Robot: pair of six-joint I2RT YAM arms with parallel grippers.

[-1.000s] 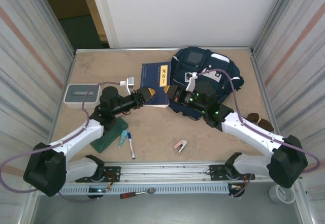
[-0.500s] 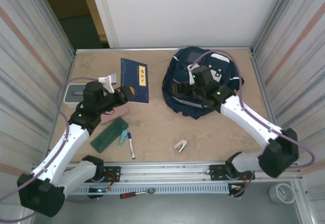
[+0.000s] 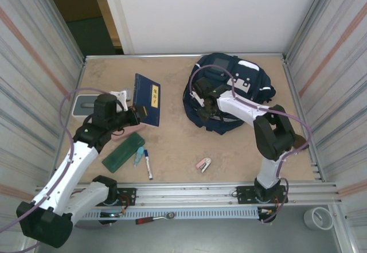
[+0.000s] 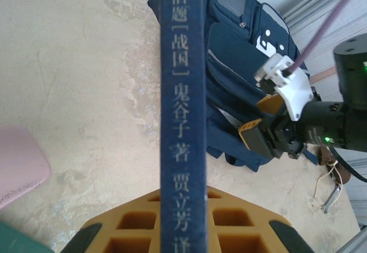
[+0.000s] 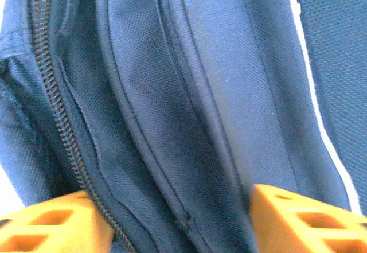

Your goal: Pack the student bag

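Navy student bag [image 3: 248, 85] at far right of the counter [image 3: 183, 144], right hand [image 3: 200, 105] spread over its left edge beside a zipper [image 5: 59, 109], left hand [image 3: 133, 115] pinching a blue book [image 3: 147, 98], well left of it

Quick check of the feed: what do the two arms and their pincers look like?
The left arm and right arm have white links and black joint housings, each trailed by a pale purple cable. The left pincer and right pincer have black bodies, white wrist brackets and orange fingers moulded with hollow rectangular cells. A green light glows on the right wrist.
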